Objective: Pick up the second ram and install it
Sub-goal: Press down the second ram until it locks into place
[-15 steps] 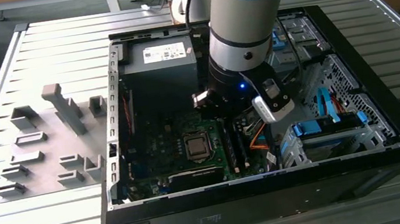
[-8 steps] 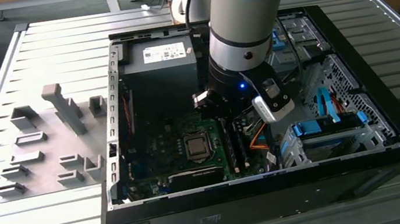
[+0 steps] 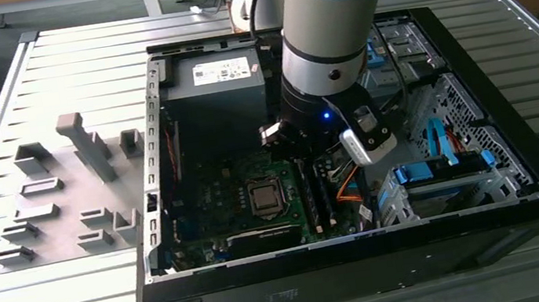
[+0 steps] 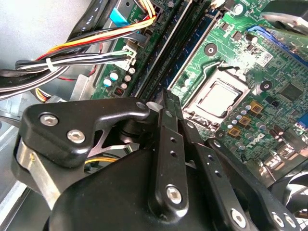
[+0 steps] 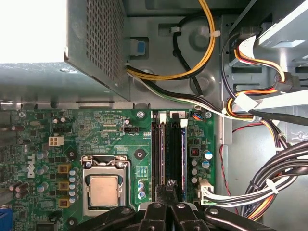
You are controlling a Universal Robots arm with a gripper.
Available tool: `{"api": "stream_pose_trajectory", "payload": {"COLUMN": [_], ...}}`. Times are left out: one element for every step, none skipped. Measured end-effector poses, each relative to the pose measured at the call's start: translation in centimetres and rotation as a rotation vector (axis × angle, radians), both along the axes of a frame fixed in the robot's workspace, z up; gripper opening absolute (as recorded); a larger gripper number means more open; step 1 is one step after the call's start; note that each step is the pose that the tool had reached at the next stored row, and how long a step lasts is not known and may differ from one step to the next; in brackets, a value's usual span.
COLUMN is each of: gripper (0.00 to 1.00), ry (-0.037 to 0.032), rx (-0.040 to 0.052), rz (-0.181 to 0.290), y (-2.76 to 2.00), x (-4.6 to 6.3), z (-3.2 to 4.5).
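- Hovering low inside the open black desktop computer case (image 3: pixel 528 186), the black two-fingered gripper (image 5: pixel 169 185) is pointing down at the bank of long memory slots (image 5: pixel 166 149) on the green motherboard (image 5: pixel 110 130), beside the silver square processor (image 5: pixel 104 190)
- Its fingers are lying pressed together in both wrist views, tips (image 4: pixel 166 96) meeting – no board is showing between them, so it is gripping nothing I can make out
- A long, thin blue memory board (image 5: pixel 183 154) is standing edge-up in the slot bank just beside the fingertips; I am taking it for the second ram
- The seating step seems to be in hand – whether the board is sitting fully home, I cannot tell
- Finishing is calling for straight, even downward pressure along the board's top edge, with the bundled coloured wires (image 5: pixel 269 187) kept clear
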State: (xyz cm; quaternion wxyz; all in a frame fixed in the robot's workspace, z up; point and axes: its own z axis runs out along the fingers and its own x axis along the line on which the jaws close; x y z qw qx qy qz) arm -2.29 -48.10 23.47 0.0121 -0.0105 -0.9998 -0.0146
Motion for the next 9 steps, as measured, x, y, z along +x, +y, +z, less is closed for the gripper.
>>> {"api": "stream_pose_trajectory", "payload": {"gripper": [0.11, 0.11, 0.11, 0.11, 0.11, 0.11, 0.11, 0.11, 0.11], "ry": [0.0000, 0.0001, 0.0000, 0.0000, 0.0000, 0.0000, 0.0000, 0.0000, 0.0000], "rx": [0.0000, -0.0002, -0.0001, 0.0000, 0.0000, 0.0000, 0.0000, 0.0000, 0.0000], "rz": [0.000, 0.000, 0.000, 0.000, 0.000, 0.000, 0.000, 0.000, 0.000], "y": [0.00, 0.00, 0.00, 0.00, 0.00, 0.00, 0.00, 0.00, 0.00], "x": [0.00, 0.00, 0.00, 0.00, 0.00, 0.00, 0.00, 0.00, 0.00], "z": [0.00, 0.00, -0.03, -0.11, -0.21, -0.33, -0.43, -0.52, -0.59]}}
